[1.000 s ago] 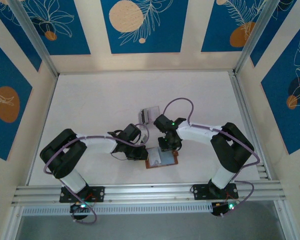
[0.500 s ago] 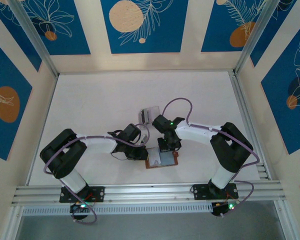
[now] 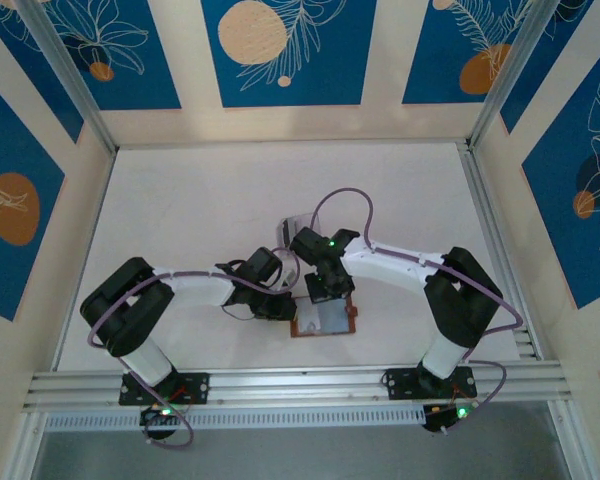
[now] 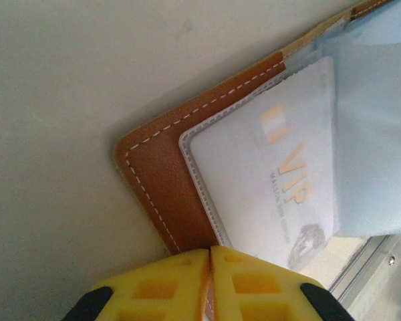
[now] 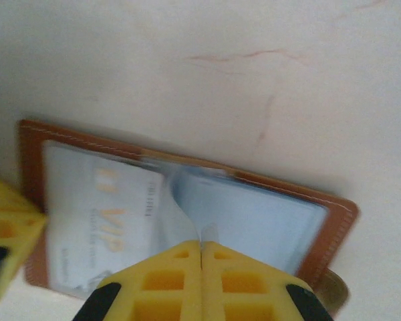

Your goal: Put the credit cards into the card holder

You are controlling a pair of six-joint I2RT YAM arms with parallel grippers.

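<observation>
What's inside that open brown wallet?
In the wallet, a pale VIP card sits under a clear sleeve. The other half's bluish pocket is hazy; any card there cannot be made out.

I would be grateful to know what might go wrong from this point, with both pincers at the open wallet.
1. The right pincer is shut on the thin clear sleeve; a hard pull might tear it or lift the card holder off the table.
2. The left pincer is at the holder's corner edge but does not grip it yet, so the holder could slip away.
</observation>
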